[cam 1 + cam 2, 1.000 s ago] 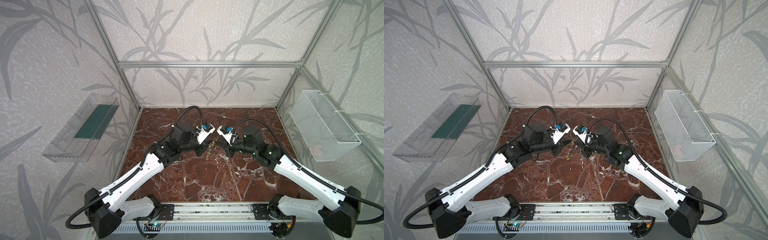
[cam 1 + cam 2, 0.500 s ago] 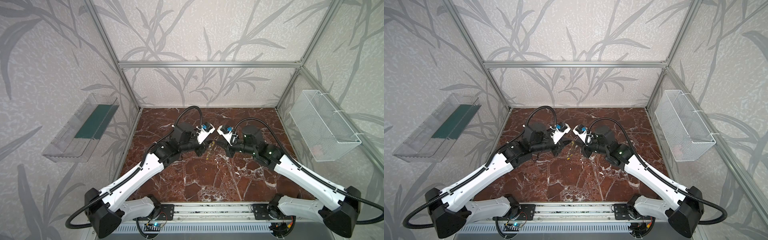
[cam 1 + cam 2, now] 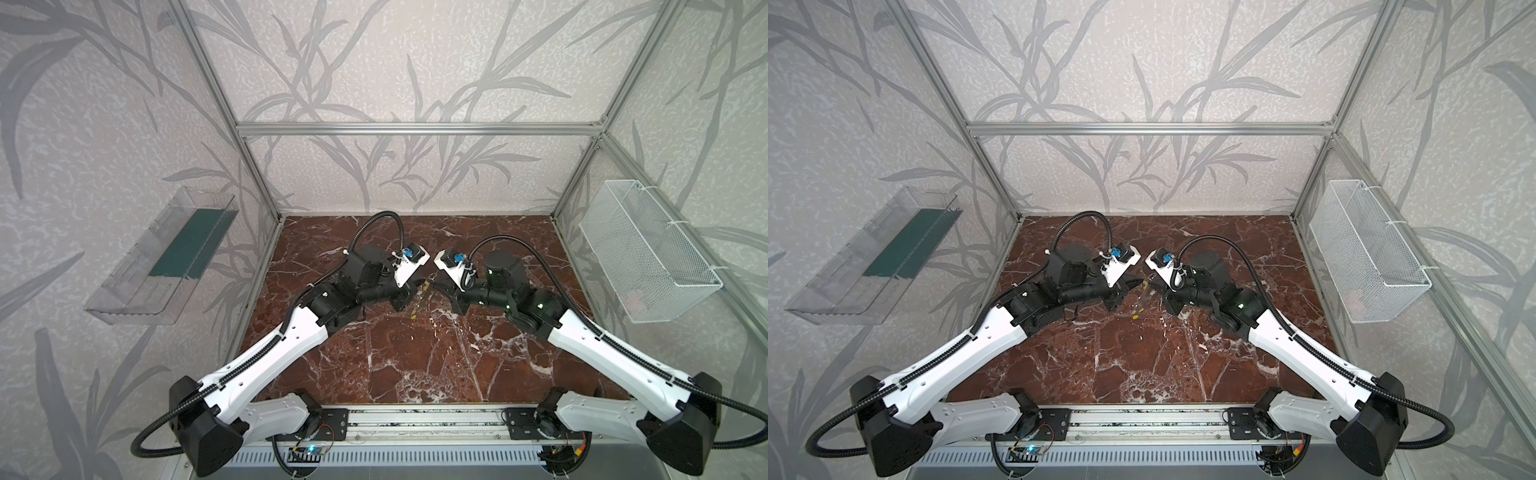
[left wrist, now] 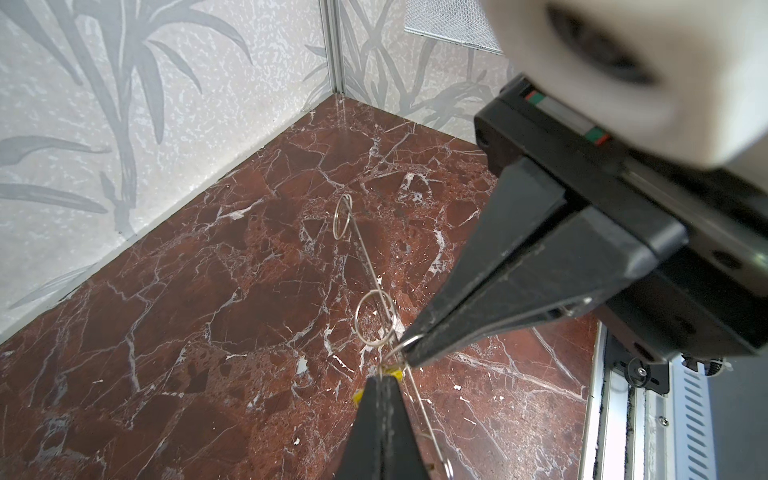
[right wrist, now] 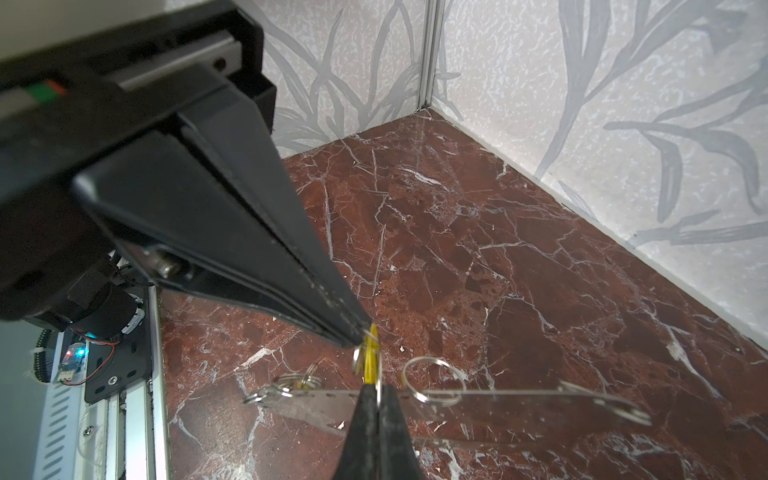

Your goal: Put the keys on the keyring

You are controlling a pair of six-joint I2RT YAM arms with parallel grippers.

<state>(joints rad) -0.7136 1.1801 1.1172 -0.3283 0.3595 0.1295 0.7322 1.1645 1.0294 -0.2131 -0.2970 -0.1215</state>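
Observation:
My two grippers meet tip to tip above the middle of the marble floor. The left gripper (image 4: 382, 380) (image 3: 417, 284) is shut on a yellow key (image 4: 394, 375) (image 5: 370, 353). The right gripper (image 5: 376, 388) (image 3: 434, 286) is shut on a ring of the keyring (image 5: 519, 401), a thin silvery plate held off the floor and seen edge-on (image 4: 365, 257) in the left wrist view. The held key's end sits at a small ring (image 5: 356, 360) by the right fingertips. Another ring (image 5: 432, 380) stands free along the plate's edge. A second yellow key (image 3: 414, 316) (image 3: 1136, 316) shows at the plate's lower end.
A clear plastic bin (image 3: 166, 257) hangs on the left wall and a white wire basket (image 3: 648, 253) on the right wall. The marble floor (image 3: 415, 365) spreads in front of the grippers, with the aluminium rail (image 3: 415, 415) and both arm bases at the near edge.

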